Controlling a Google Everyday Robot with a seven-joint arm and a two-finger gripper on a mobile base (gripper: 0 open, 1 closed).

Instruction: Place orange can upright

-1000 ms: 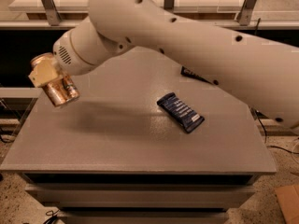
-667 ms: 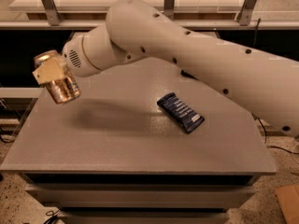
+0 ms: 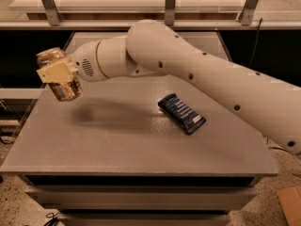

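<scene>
The orange can (image 3: pixel 65 87) is a pale orange-gold drink can with a silver top, held nearly upright in the air over the far left edge of the grey table (image 3: pixel 117 140). My gripper (image 3: pixel 57 72) is shut on the can around its middle, its cream fingers (image 3: pixel 54 71) crossing the can's front. The white arm reaches in from the right across the table's back. The can's lower end hangs a little above the tabletop.
A flat dark blue snack bar wrapper (image 3: pixel 181 113) lies right of the table's centre. Behind the table are a shelf and metal uprights (image 3: pixel 170 4). The table's left edge is right below the can.
The arm has swung a little right and down, turning the can with it. The can now stands more upright than a second ago. The blue wrapper has not moved.
</scene>
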